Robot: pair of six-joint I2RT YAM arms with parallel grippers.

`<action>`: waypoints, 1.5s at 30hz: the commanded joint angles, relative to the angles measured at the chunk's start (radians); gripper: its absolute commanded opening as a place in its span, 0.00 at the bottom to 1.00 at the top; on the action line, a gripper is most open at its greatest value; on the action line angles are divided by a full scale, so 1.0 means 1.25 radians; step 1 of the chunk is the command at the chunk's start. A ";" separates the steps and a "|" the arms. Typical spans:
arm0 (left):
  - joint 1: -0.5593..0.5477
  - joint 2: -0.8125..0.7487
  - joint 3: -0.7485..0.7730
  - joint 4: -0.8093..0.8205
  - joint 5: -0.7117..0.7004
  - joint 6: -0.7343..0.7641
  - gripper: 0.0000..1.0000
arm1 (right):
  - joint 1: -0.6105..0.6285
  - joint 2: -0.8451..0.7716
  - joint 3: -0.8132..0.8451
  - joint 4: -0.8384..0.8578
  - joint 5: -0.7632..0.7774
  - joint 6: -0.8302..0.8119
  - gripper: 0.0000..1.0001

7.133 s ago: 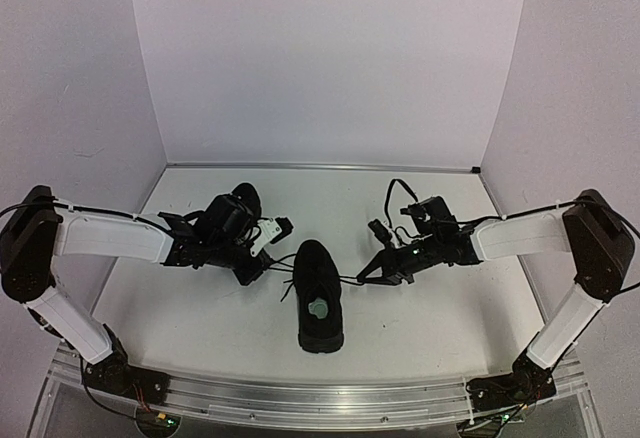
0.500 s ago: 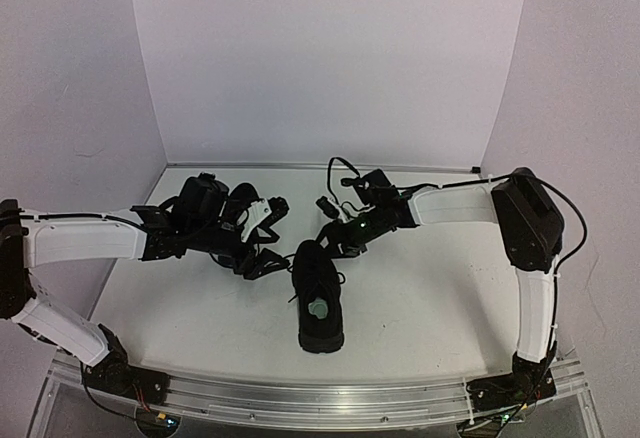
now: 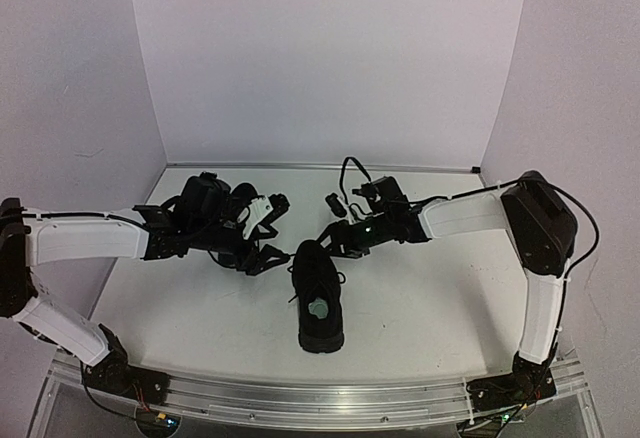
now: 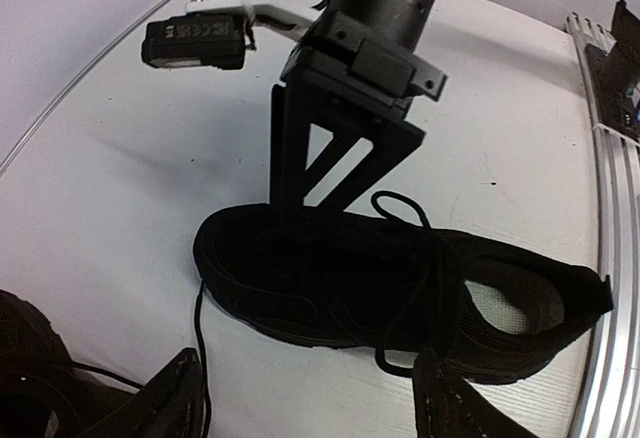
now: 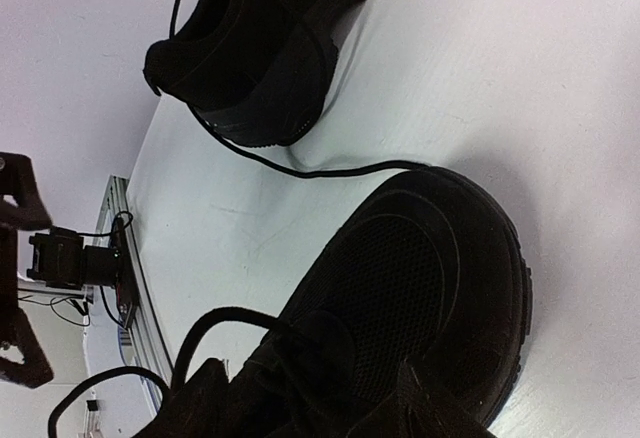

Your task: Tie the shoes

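Pale lilac walls point(image 3: 320, 58) close in far, left and right, evenly lit. White surface point(image 3: 450, 303) below, a metal rail point(image 3: 300, 399) along its near edge.

Top camera, high behind the near edge, looks down across the whole white tabletop point(image 3: 200, 328); left wrist camera, low and close, views the black mesh low-top sneaker point(image 4: 330, 278) side-on; right wrist camera sits closest, at its toe; all three share that shoe.
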 commanded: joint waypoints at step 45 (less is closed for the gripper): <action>-0.064 0.466 0.537 -0.236 0.114 0.228 0.04 | -0.114 -0.515 -0.266 -0.158 0.095 -0.028 0.58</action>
